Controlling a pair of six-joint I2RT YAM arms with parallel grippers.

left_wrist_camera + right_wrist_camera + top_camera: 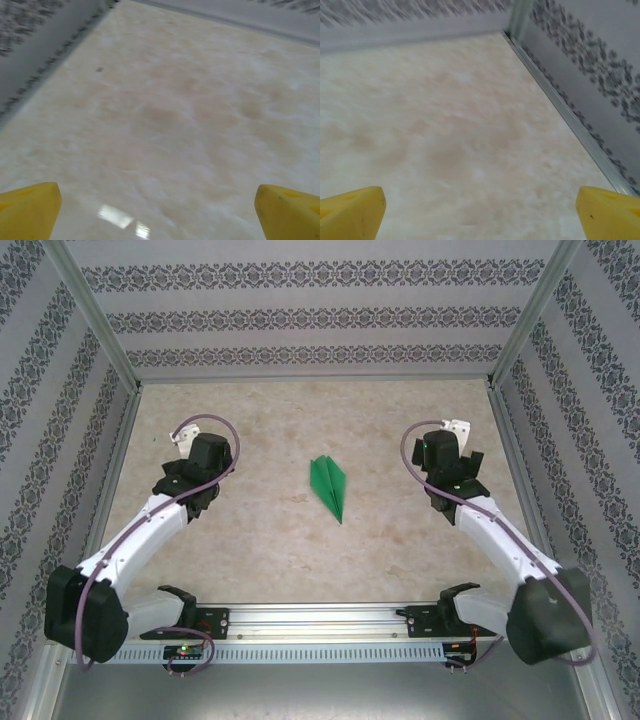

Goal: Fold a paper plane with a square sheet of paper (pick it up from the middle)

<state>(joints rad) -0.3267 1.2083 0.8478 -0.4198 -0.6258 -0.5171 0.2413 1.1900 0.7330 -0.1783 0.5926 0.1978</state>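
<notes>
The paper plane [329, 486], a narrow bright green dart with a centre crease, lies flat in the middle of the beige table, its point toward the near edge. My left gripper [186, 440] is well to its left, and in the left wrist view its yellow fingertips [27, 210] stand wide apart over bare table, so the left gripper [159, 212] is open and empty. On the plane's right, my right gripper [452, 432] hovers the same way. Its yellow fingertips [350, 212] are spread wide, and the right gripper [480, 212] holds nothing.
Patterned walls with metal frame posts [515, 335] close the table on three sides. A wall base runs close to the left gripper [45, 65] and another close to the right gripper [570, 120]. The mounting rail [320, 620] lies along the near edge.
</notes>
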